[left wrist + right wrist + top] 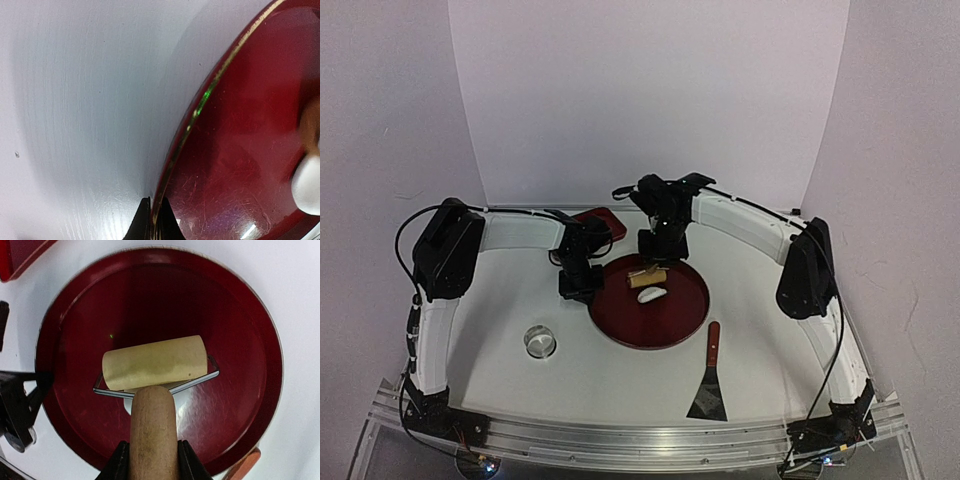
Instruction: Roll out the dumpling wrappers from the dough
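Wooden roller (155, 362) beside dough (651, 294) on red tray (240, 315).
Right hand (152, 460) pinches its handle; left hand (154, 222) pinches tray rim.

- round red tray (675, 322) mid-table, wooden roller (648, 278) over it
- metal ring cutter (540, 341) on my left, apart from tray
- red-handled scraper (709, 388) on my right, nr tray
- small red dish (601, 221) behind
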